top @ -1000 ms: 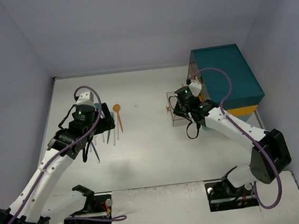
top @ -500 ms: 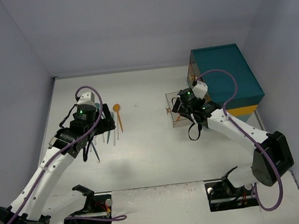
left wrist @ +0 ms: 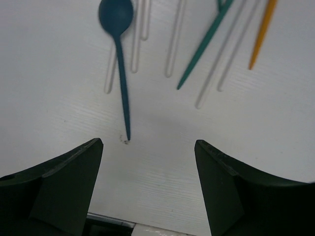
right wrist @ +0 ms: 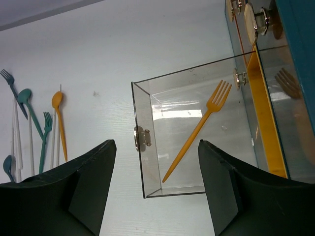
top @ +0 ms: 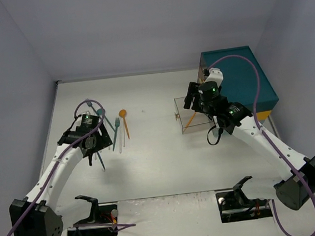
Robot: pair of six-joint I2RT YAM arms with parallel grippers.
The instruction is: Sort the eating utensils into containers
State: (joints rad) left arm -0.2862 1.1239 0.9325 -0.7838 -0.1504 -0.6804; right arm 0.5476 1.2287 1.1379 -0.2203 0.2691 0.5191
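Several eating utensils lie side by side on the white table: an orange spoon (top: 123, 114) (right wrist: 57, 103), a teal fork (top: 116, 127) (right wrist: 46, 123), a blue spoon (left wrist: 121, 73) and clear ones (left wrist: 174, 44). My left gripper (top: 99, 141) (left wrist: 147, 142) hovers open over the handle ends, just short of the blue spoon's handle tip, with nothing between its fingers. One of the containers, a clear box (top: 181, 128) (right wrist: 142, 162), holds an orange fork (top: 190, 120) (right wrist: 197, 130) lying slantwise on its floor. Above that box my right gripper (top: 192, 102) (right wrist: 156, 142) is open and empty.
A large teal chest (top: 238, 82) (right wrist: 295, 49) with a yellow band stands to the right of the clear box, touching it. A metal pull (right wrist: 141, 138) sits on the box's left wall. Grey walls close in the table on three sides.
My right gripper has opened and lifted back to the right, and the orange fork now lies in the clear box. The left gripper has drawn back toward the near side, uncovering more utensils.
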